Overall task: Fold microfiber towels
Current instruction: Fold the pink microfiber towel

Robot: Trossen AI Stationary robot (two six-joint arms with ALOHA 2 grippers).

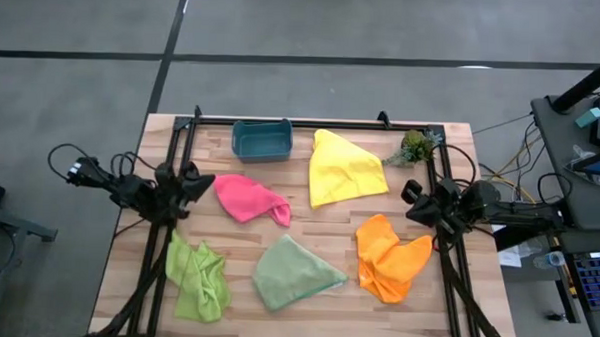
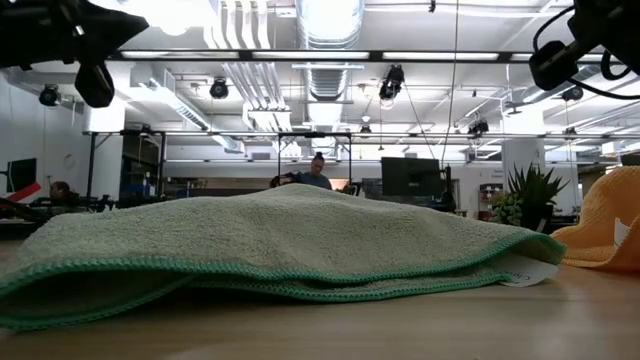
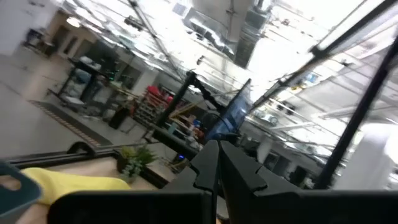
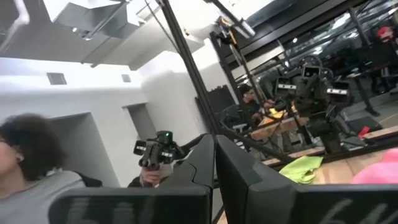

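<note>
Sage-green towel lies crumpled nearest, centre-front on the worktop; yellow towel far, orange towel right, lime towel left, pink towel mid-left. Left gripper and right gripper hover with jaws closed, empty.

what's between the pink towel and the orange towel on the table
In the high view, only bare wood lies between the pink towel and the orange towel; the sage green towel sits just below that line.
</note>
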